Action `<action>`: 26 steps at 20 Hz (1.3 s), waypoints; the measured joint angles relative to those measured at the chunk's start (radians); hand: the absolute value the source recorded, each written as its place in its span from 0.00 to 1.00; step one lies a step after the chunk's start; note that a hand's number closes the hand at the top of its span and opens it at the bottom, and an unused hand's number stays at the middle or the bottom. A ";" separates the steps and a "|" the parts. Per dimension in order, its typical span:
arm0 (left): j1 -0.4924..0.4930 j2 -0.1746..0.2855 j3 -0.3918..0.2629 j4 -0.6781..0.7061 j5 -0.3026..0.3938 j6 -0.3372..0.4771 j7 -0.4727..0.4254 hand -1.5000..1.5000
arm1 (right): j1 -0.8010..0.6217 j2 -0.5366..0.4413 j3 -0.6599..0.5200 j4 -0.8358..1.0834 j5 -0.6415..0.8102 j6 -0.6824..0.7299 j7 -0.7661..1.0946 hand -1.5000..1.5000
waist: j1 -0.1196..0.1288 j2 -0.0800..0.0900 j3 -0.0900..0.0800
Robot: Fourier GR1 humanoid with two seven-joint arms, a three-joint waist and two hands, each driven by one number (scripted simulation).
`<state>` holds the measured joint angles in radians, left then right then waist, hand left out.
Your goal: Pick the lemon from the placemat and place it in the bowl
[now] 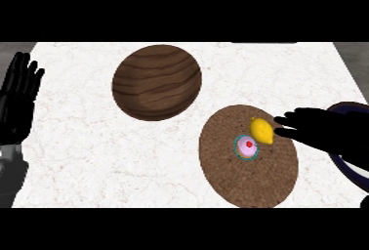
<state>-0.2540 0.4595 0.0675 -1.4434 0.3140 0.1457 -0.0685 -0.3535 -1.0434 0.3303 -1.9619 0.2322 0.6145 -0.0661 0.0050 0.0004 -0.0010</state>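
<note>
This looks like a kitchen, seen at the counter. A white, faintly veined stone counter top (86, 161) fills the frame. On it sit tableware and food: a wooden bowl (156, 82) at upper centre, and a round cork placemat (231, 176) at lower right carrying a lemon (262, 131) and a small pink cake (247, 146). A dark-rimmed dish (353, 171) shows at the right edge.

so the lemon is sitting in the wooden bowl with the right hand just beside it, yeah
No. The head view shows the lemon lying on the round brown placemat, not in the wooden bowl, which stands apart to the upper left. The right hand is indeed just beside the lemon.
</note>
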 measured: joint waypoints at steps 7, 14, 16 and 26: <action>0.003 -0.035 0.004 -0.042 -0.038 0.013 0.034 0.50 | -0.028 0.126 0.016 0.118 0.166 0.051 -0.050 0.00 | 0.001 0.001 0.001; 0.003 -0.046 0.034 -0.024 -0.058 -0.012 0.022 0.50 | -0.031 0.254 0.053 0.247 0.329 0.036 -0.101 0.00 | 0.001 0.001 0.001; 0.014 -0.050 0.041 -0.022 -0.062 -0.026 0.010 0.50 | -0.026 0.281 0.060 0.299 0.380 0.011 -0.129 0.00 | 0.001 0.001 0.001; 0.006 -0.077 0.068 -0.010 -0.088 -0.054 0.019 0.50 | -0.056 0.398 0.031 0.519 0.555 -0.064 -0.279 0.00 | 0.000 0.001 0.001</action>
<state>-0.2481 0.3820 0.1357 -1.4531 0.2264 0.0916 -0.0496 -0.4099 -0.6449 0.3615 -1.4430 0.7875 0.5505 -0.3456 0.0052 0.0010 0.0002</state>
